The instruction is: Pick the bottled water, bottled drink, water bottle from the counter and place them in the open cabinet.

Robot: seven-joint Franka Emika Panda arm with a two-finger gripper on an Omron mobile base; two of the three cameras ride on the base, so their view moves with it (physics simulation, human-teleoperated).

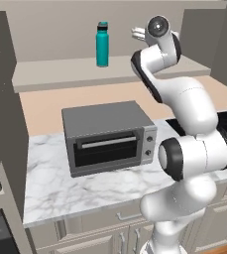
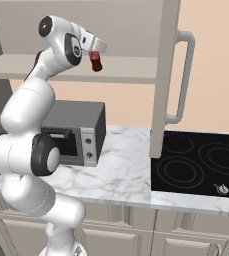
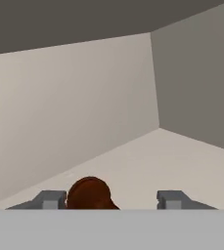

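Two bottles are up at the open cabinet (image 1: 60, 79): the water bottle (image 1: 102, 44) stands upright on its shelf, and the bottled drink (image 2: 95, 61) sits between the gripper's (image 3: 111, 199) parted jaws, against one fingertip.

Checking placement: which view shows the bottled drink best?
The right base view: the bottled drink hangs below the hand at the open cabinet. The hand view catches just its rounded brown top.
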